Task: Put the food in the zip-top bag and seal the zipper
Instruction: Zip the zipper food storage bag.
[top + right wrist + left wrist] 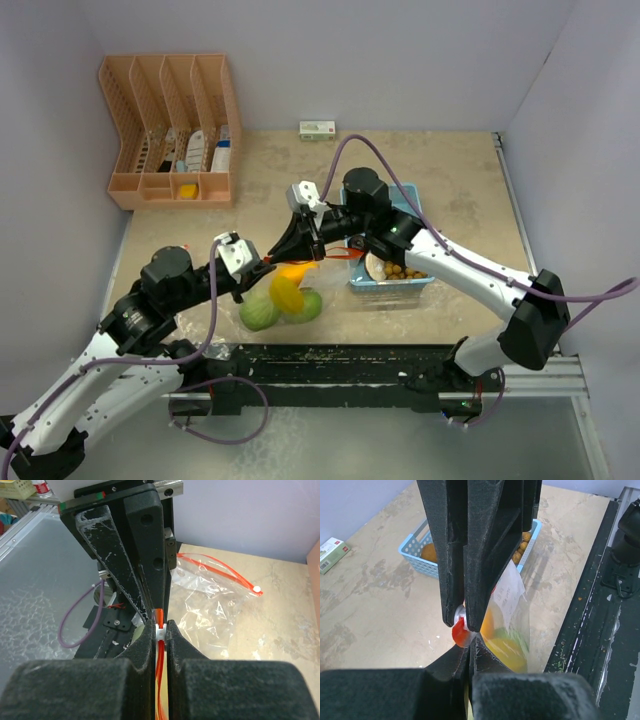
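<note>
On table (pixel 470 200), left end effector (pixel 466 624) and right end effector (pixel 159 626) clamp bag (pixel 515 635); label (pixel 509 596) illegible.

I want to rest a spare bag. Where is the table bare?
Bare table lies right of the blue tray, and between the orange organizer and the small box. Crowded front centre: left claw and right claw pinch the bag beside the tray.

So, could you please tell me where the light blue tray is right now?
In the top view the light blue tray sits right of centre on the table, partly under the right arm, just right of the zip-top bag.
</note>
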Controlling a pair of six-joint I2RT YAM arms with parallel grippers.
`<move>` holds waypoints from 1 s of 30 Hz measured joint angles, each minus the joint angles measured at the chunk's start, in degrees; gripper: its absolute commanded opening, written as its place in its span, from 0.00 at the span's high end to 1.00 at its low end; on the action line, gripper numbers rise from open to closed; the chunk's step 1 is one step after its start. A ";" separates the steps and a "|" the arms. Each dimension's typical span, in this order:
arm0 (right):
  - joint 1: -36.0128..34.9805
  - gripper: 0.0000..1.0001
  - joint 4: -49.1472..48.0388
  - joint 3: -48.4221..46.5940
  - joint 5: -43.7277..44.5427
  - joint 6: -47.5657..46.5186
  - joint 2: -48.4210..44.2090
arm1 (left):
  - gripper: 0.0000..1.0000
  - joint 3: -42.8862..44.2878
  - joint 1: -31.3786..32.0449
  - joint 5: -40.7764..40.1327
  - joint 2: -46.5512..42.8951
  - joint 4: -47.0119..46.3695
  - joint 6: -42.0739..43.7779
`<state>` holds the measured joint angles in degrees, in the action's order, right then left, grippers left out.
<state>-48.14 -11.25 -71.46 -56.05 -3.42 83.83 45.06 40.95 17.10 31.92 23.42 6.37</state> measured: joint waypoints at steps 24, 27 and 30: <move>5.03 1.00 9.31 3.96 11.58 -3.69 -4.79 | 1.00 0.31 0.00 -4.70 -1.53 1.18 0.26; 6.93 1.00 9.84 5.44 12.68 -3.65 -6.69 | 1.00 1.86 0.00 -5.81 -1.75 2.10 0.46; 8.55 1.00 9.94 5.62 13.33 -3.65 -7.34 | 1.00 3.98 0.00 -7.37 -2.05 3.02 0.98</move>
<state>-39.59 -1.30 -65.84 -42.72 -7.07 76.49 49.04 40.95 9.74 29.87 26.44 7.35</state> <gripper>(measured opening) 0.049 0.003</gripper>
